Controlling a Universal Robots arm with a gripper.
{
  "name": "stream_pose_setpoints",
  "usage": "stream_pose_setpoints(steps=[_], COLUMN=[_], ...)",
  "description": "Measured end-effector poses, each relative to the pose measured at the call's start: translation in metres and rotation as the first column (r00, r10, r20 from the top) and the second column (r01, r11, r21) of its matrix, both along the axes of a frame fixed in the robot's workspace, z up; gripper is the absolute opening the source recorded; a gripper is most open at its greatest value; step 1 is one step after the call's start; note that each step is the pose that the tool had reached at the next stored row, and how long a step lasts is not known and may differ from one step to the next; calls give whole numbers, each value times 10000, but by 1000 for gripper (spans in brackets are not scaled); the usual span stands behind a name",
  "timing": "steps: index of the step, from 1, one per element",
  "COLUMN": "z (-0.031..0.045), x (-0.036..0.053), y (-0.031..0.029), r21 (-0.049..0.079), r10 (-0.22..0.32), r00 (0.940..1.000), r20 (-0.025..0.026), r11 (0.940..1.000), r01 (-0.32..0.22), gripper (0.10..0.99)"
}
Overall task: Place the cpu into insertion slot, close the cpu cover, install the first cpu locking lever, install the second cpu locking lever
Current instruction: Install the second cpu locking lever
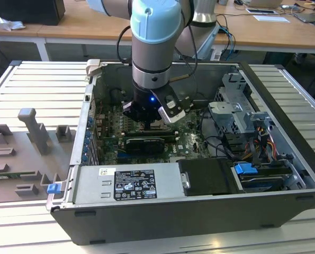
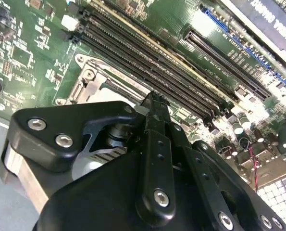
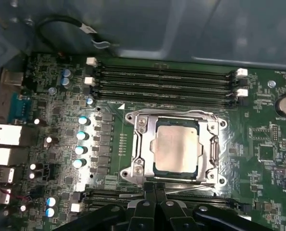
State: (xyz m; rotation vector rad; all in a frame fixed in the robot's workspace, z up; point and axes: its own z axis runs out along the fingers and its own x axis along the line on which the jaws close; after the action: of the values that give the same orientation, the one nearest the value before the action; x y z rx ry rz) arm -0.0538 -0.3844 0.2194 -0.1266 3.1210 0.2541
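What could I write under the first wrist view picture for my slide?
The cpu sits in the insertion slot with the cpu cover down, gripper at its edge.

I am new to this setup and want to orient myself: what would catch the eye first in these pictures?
First, the arm reaching down into the open computer case, in the middle of the exterior view. Then, in the first wrist view, the cpu lying in the insertion slot, pale against the green board. The gripper sits at the socket's edge.

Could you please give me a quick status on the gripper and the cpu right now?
Gripper down inside the case, at the insertion slot's edge. Cpu seated in slot, cpu cover down around it. Nothing in the way.
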Motion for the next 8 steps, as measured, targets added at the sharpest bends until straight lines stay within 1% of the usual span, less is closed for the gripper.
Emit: stream_pose_setpoints(steps=[2, 5, 8], z=[0, -2, -4], x=[-16, -69, -95], y=[-4, -28, -55], r21=[18, 128, 196], r10=[187, 196, 195], r00=[9998, 9998, 9998], r20=[0, 3, 4], r11=[9998, 9997, 9996], r01=[-187, -196, -196], gripper=[106, 106, 106])
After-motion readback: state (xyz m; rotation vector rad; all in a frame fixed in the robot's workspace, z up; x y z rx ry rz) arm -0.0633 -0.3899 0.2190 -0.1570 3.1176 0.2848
